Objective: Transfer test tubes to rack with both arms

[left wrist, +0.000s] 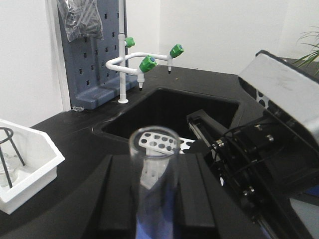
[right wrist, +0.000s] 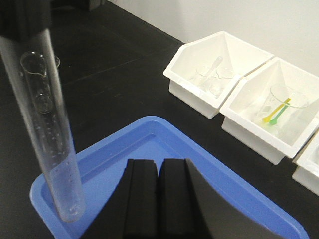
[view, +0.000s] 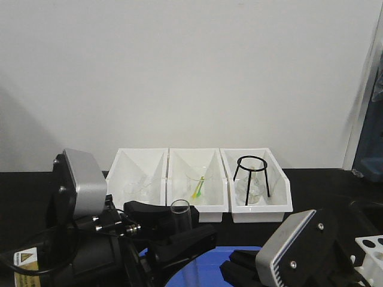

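"Where's the slim clear glass test tube?"

"Standing upright, open rim on top, pinched in the left tool. Its round bottom hangs over a corner of the flat blue plastic tray. I can't quite tell whether it touches."

"And the small white plastic rack with the round holes?"

"Off to the tube's right, well apart. The right tool is nearer to it, black fingers pressed together, holding nothing."

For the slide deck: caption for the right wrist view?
A test tube hangs over the blue tray; right end effector shut, empty, in foreground; white bins behind.
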`<state>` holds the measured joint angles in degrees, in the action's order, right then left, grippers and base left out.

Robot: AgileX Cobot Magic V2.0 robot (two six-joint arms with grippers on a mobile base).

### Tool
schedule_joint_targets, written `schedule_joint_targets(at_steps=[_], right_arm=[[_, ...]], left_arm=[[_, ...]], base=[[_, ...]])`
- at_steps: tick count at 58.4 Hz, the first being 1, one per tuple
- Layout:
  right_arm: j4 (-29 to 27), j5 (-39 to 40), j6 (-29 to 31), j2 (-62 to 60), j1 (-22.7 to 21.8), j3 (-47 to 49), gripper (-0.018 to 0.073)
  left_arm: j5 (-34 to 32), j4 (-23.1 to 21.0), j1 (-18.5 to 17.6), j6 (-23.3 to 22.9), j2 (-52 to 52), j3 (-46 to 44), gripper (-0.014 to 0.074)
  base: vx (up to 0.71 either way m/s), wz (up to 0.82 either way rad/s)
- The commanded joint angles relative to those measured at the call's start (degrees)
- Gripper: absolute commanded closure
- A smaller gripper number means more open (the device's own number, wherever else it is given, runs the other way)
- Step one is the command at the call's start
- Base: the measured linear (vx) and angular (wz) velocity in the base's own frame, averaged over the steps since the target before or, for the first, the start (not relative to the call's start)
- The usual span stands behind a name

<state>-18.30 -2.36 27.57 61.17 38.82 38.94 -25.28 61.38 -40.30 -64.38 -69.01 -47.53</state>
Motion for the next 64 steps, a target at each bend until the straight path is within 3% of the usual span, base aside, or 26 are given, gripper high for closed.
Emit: schedule_joint_targets(at_steps=[1, 5, 22, 40, 54, 64], right_arm=[[-0.2, 4.6, 0.4, -0.9, 0.0, 2.0, 0.0493], [-0.3, 4.6, 0.2, -0.9, 0.0, 2.0, 0.0460], [-0.3, 5.3, -2.7, -0.9, 0.0, 2.0, 0.0329], [-0.3, 6.5, -2.9, -0.9, 0.0, 2.0, 0.0314], [-0.3, 6.6, -2.9, -0.9, 0.0, 2.0, 0.0314], [-0.3, 6.5, -2.9, -0.9, 0.0, 2.0, 0.0300]], left_arm=[[-1.1, -1.4, -0.3, 1.4, 1.1, -1.8, 0.0617], [-0.6, -0.9, -0.3, 3.4, 0.8, -1.8, 0.0617], [-2.0, -1.2, -0.3, 4.3, -4.4, -2.5, 0.0617], [-1.2, -4.0, -0.3, 5.7, -10.4, -8.6, 0.0617], [-8.9, -6.1, -0.3, 5.7, -14.2, -9.1, 0.0617], [-8.8, -8.0, -0.3, 9.0, -14.6, -9.1, 0.0617]], base=[[0.00, 0.00], [0.00, 0.00], [0.00, 0.00], [0.00, 0.00], [0.00, 0.00], [0.00, 0.00]])
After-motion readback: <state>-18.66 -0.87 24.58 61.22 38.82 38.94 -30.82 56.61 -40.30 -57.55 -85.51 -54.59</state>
